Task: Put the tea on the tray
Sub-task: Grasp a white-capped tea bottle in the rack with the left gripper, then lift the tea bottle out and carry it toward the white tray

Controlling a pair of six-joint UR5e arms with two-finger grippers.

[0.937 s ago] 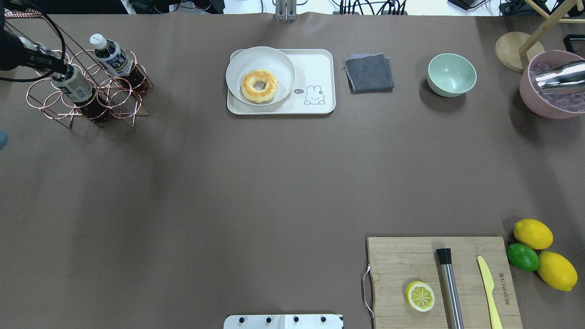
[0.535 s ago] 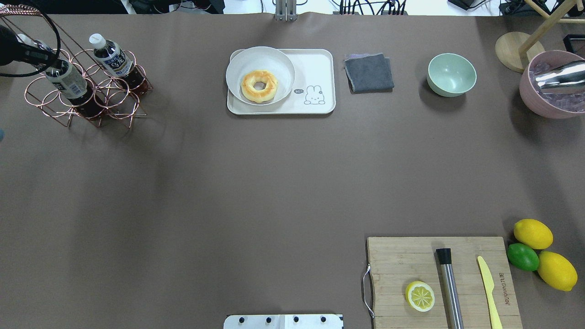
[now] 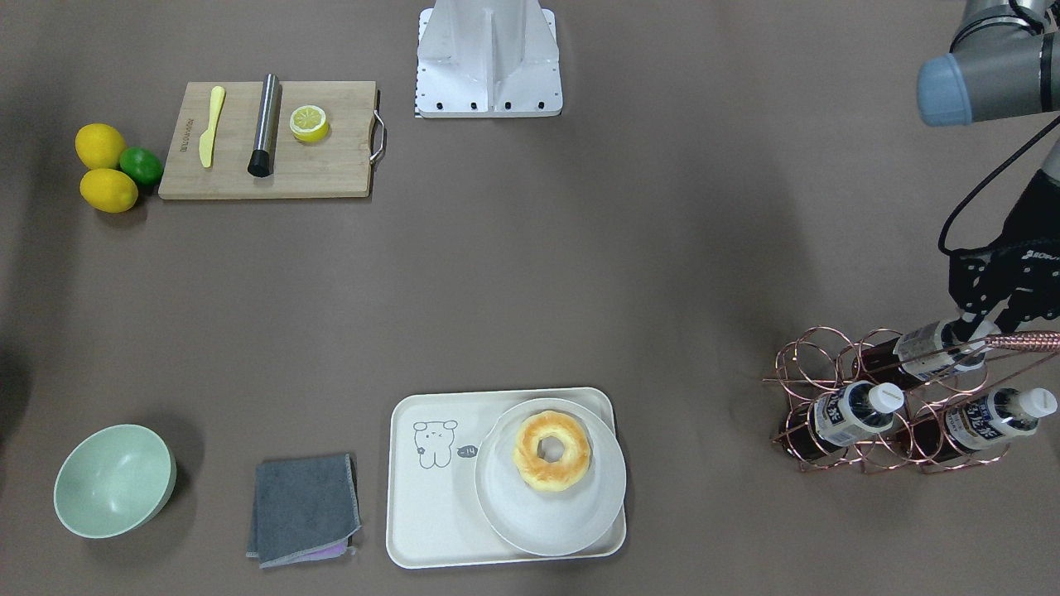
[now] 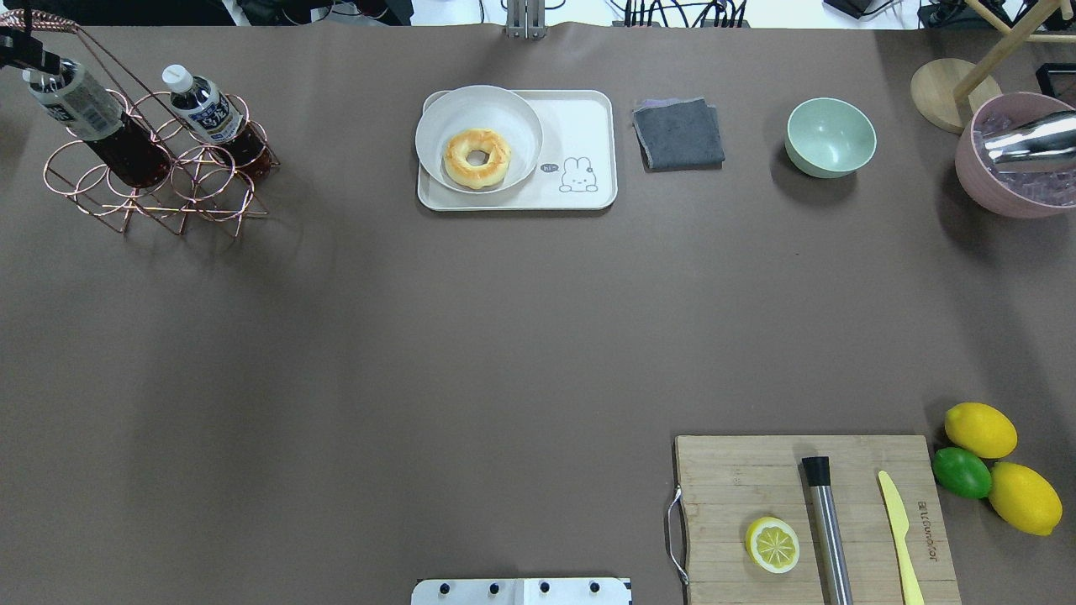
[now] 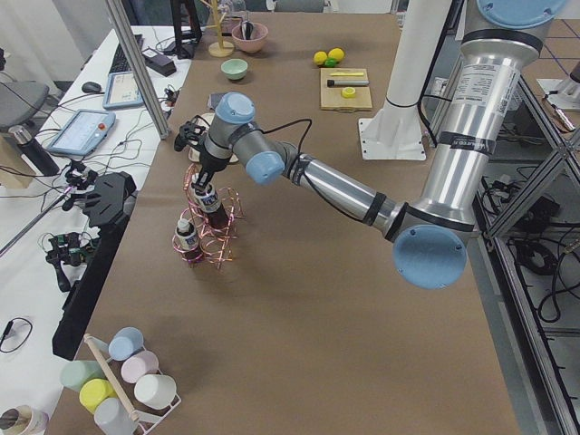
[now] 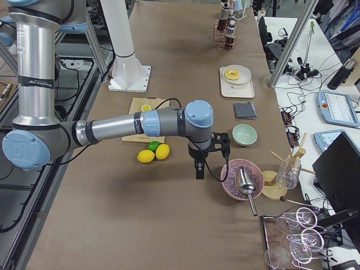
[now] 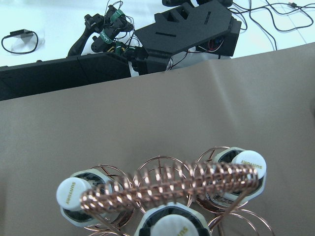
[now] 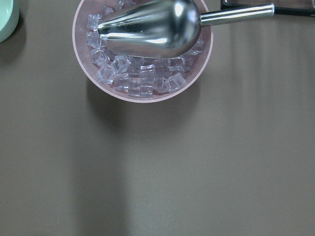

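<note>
The left gripper (image 3: 984,324) is closed narrowly on the neck of a small clear plastic tea bottle (image 4: 88,113) of dark brown drink with a white screw cap. The jaws meet just under the cap, probably because that is the only part standing free of the wires. Directly below the hand is the copper wire rack (image 7: 167,184). Its rings cradle each bottle at a slant, so the held one hangs tilted along that line, and a pull along its axis looks the sensible way out. Whether its base is clear of the rings is hard to tell from these angles. The rack's coiled handle crosses just under the wrist, so the hand reaches down past it to the bottle. Two matching bottles (image 3: 845,411) lie in the neighbouring rings, close beside the grasped one, which leaves little room for the fingers (image 3: 965,319). Well away to the hand's right, along the same far edge of the table, sits the cream rectangular plastic tray (image 4: 588,126). A round white plate (image 4: 513,113) carrying a golden ring doughnut (image 4: 477,157) fills the end of it nearer the hand. The free spot is therefore the farther end, by the small line-drawn bear (image 4: 578,175). The tea is thus in the grip at the rack, not yet on the tray. The right gripper (image 6: 198,171) hovers far across the table beside a pink bowl (image 4: 983,192) of ice. Its jaws stand wide open.
</note>
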